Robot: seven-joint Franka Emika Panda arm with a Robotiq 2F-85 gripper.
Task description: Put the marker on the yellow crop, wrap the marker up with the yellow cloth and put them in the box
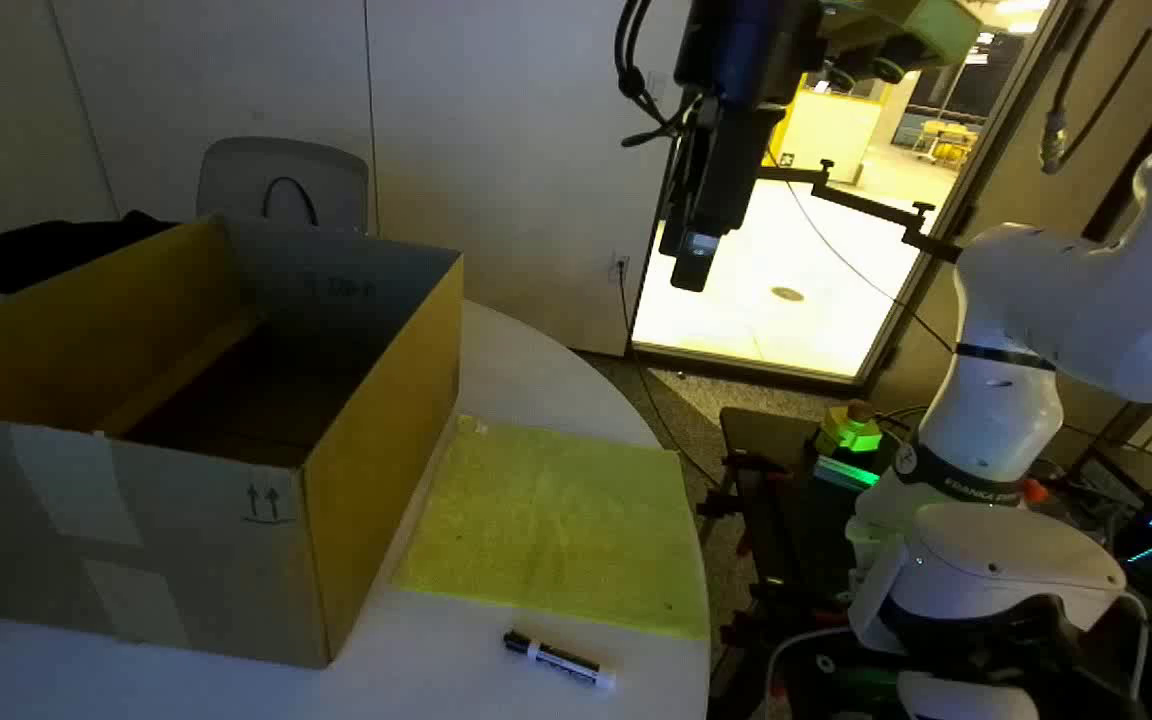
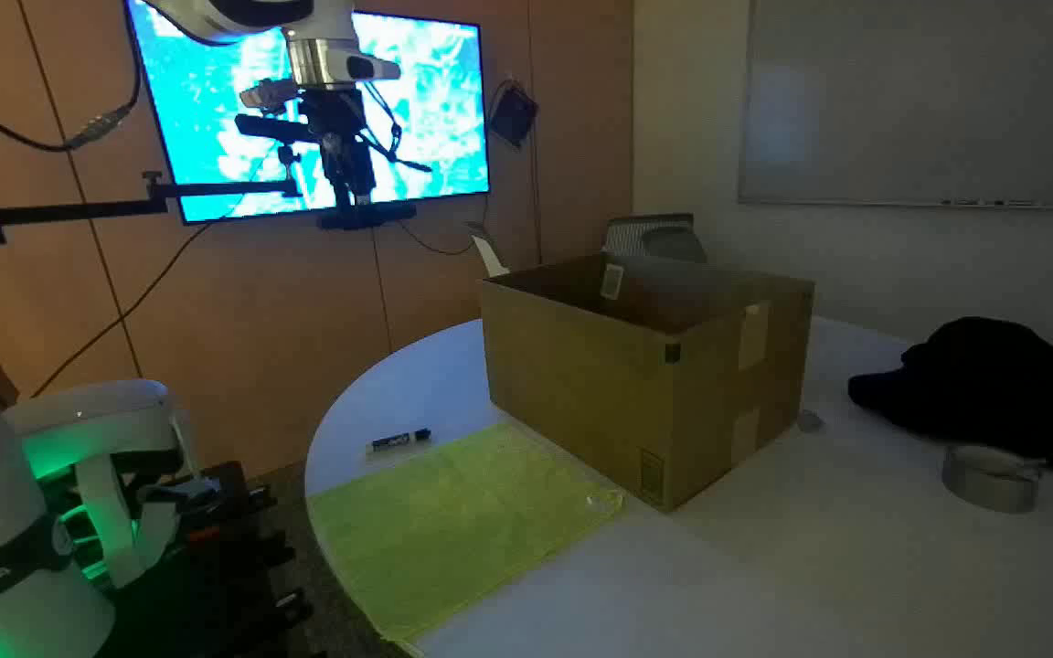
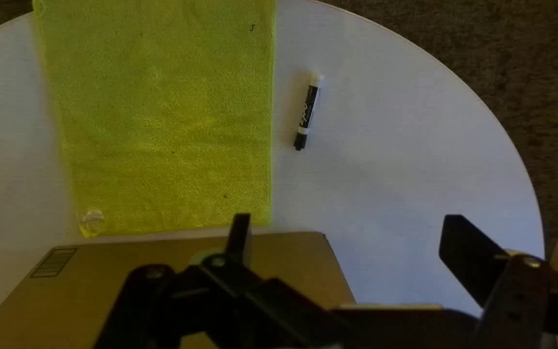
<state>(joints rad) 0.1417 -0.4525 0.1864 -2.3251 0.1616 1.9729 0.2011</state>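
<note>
Nearest me in the wrist view, the gripper (image 3: 346, 228) stands wide, its two fingers (image 3: 468, 259) well apart, with a corner of the cardboard box (image 3: 298, 264) showing between them. Beyond the fingertips, farther up that view, I see the marker (image 3: 308, 111) lying on the desk (image 3: 405, 160), its black cap end pointing back toward the gripper. It is just beside the yellow cloth (image 3: 172, 106) without touching it, and the cloth lies spread flat near the box. Both exterior views give me the gripper hanging well above the desk, well apart from the marker; the light is dim, so I can't fairly judge how high.
</note>
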